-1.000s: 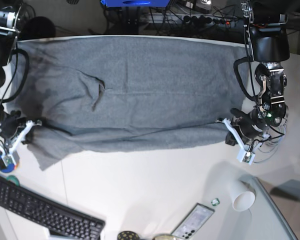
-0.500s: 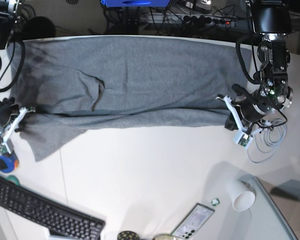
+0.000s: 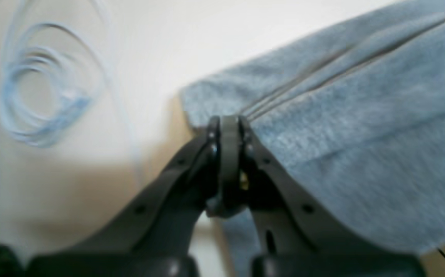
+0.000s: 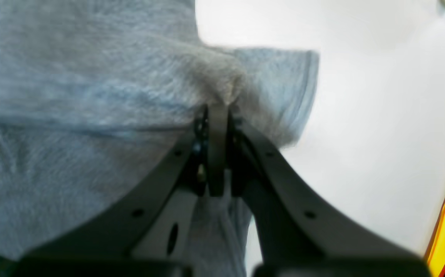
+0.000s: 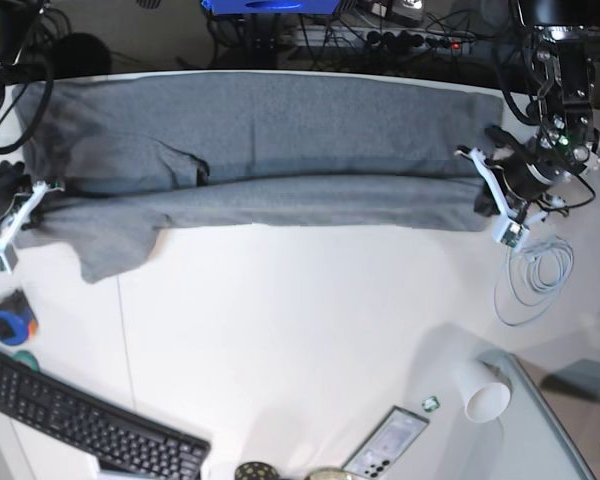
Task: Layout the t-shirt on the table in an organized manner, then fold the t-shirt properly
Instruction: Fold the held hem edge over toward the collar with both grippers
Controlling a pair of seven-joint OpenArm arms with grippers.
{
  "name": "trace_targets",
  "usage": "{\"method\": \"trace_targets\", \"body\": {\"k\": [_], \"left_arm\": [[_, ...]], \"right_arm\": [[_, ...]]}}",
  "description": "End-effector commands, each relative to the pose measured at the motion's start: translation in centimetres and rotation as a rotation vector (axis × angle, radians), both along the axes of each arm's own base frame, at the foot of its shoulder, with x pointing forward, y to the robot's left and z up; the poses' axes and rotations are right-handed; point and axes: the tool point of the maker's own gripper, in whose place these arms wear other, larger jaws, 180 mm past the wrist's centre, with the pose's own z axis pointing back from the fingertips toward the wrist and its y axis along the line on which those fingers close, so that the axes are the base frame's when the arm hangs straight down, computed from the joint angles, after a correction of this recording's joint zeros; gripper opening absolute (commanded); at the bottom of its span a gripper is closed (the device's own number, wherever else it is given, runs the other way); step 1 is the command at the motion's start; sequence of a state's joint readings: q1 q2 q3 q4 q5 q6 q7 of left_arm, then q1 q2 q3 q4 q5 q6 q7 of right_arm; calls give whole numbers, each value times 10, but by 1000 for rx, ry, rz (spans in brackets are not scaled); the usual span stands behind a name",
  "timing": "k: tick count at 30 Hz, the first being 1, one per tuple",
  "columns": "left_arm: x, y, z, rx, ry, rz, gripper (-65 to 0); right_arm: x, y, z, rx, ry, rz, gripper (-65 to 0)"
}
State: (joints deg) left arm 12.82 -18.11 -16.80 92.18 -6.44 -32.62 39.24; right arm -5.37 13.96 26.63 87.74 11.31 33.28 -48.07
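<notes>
The heather-grey t-shirt (image 5: pixel 270 135) lies stretched across the far half of the white table (image 5: pixel 300 330), its near edge lifted and folded back over the cloth. On the base view's right, my left gripper (image 5: pixel 480 200) is shut on the t-shirt's (image 3: pixel 361 115) corner; the wrist view shows the jaws (image 3: pixel 228 127) pinching the hem. On the base view's left, my right gripper (image 5: pixel 30 205) is shut on the other corner, with grey cloth (image 4: pixel 91 96) bunched at the closed tips (image 4: pixel 216 111). A sleeve (image 5: pixel 115 245) hangs toward me at the left.
A coiled white cable (image 5: pixel 530 275) lies right of the shirt. Near the front are a white paper cup (image 5: pixel 483 390), a phone (image 5: pixel 385 442), a black keyboard (image 5: pixel 80 425) and a blue-orange tape roll (image 5: pixel 10 325). A grey panel (image 5: pixel 550 430) fills the front right corner.
Both grippers have carried the shirt's near edge away from me, toward the far side, folding it over the cloth. More bare table shows in front, and the cable coil is uncovered.
</notes>
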Motion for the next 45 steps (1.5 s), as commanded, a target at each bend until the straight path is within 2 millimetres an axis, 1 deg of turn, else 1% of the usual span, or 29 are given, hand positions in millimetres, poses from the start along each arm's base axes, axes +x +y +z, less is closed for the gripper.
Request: {"method": "trace_targets", "body": {"k": [1,4,6,8,16,26,31,34,36,40,42,45], "left_arm": [[5,7,10,16,-32,2,-650],[-5,2,2,1,-8,6,-650],[-10,0,-2,-3,4,8,-650],[-12,0,-3,-5,7,8,-650],[-14,1,-5,0,17,10,-650],[-12,4,-5,9,16,10,-650],[-22,10,-21,-2,66,32,-650],[-24,15,-24,10,79,33,-650],[-25,13,-25,16,89,10,-650],[-23,4,-27,15,97,-27,-650],[-22,-1,-30,10,103,-37,-650],[-22,-1,-32,6,107,-33,-650]], "right_arm": [[3,-4,9,-20,-26,0,-644],[-8,9,-2,11,-7,-8,-644],[-15,13,-7,20,11,-10,-644],[-21,20,-12,36,21,-11,-644],[-43,22,-24,41,69,-13,-644],[-45,20,-25,39,73,-14,-644],[-46,21,-26,38,80,-10,-644],[-46,21,-26,38,80,-10,-644],[-46,21,-27,39,82,-11,-644],[-52,22,-36,53,112,-16,-644],[-53,21,-37,55,113,-22,-644],[-55,21,-38,57,116,-24,-644]]}}
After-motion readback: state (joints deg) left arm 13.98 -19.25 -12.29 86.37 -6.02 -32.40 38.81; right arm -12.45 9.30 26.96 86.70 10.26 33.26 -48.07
